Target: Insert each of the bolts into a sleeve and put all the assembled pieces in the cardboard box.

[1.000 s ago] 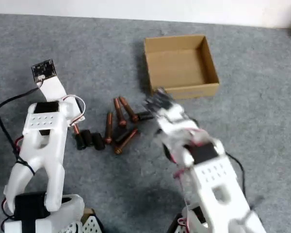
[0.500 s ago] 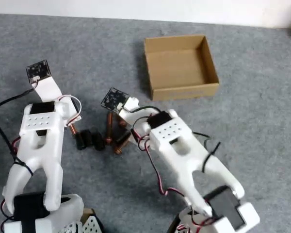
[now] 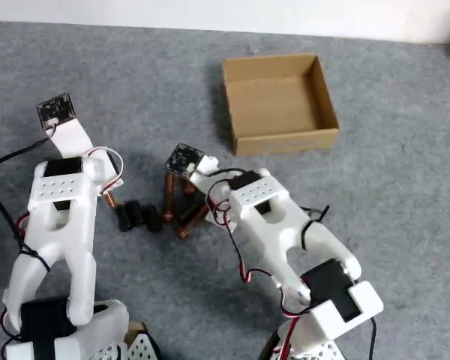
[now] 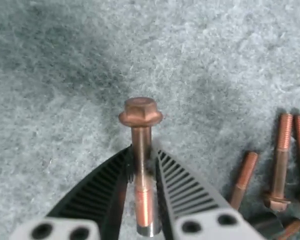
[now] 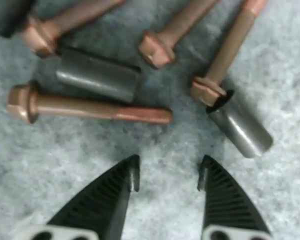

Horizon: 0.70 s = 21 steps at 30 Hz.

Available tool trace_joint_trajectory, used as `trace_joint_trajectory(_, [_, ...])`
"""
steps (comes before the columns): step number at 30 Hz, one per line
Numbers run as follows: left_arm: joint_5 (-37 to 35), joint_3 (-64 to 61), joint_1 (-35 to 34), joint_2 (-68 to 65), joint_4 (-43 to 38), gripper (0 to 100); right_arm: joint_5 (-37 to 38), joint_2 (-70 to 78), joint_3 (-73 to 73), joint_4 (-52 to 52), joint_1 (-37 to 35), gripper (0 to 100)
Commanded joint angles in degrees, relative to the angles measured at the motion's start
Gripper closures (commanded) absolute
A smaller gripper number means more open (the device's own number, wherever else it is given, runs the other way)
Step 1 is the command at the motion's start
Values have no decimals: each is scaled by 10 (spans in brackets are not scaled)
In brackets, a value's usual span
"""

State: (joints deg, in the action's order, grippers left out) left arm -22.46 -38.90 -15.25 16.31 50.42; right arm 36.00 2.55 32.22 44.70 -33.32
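My left gripper (image 4: 142,156) is shut on the shaft of a copper bolt (image 4: 140,112), whose hex head sticks out past the fingertips above bare carpet. In the high view this bolt (image 3: 109,200) sits at the left arm's tip, left of three black sleeves (image 3: 136,216). My right gripper (image 5: 168,173) stands open just short of the pile, empty. Before it lie a long bolt (image 5: 85,106), a dark sleeve (image 5: 98,75), another sleeve (image 5: 240,131) and more bolts. The right arm (image 3: 259,196) hangs over the pile of bolts (image 3: 181,219). The cardboard box (image 3: 286,141) is empty.
The box stands at the back, right of centre, a short way beyond the pile. Several loose bolts (image 4: 277,165) lie beside my left gripper. Grey carpet covers the table, with open room at the left, the right and in front of the pile.
The right arm has swung from near the box's front wall to the front and left, down over the bolt pile. The left arm with its bolt has shifted slightly left.
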Motion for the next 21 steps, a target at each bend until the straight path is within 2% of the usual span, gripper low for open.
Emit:
trace_joint_trajectory(1, [4, 7, -1, 25, -14, 993, 10, 2, -21, -34, 14, 814])
trace_joint_trajectory(6, [4, 7, -2, 25, -14, 993, 8, 7, -24, -48, 15, 814])
trace_joint_trajectory(11, [4, 7, 0, 25, -14, 993, -2, 20, -95, -55, 34, 814])
trace_joint_trajectory(21, [4, 7, 0, 25, -14, 992, 28, 145, -124, -56, 48, 814])
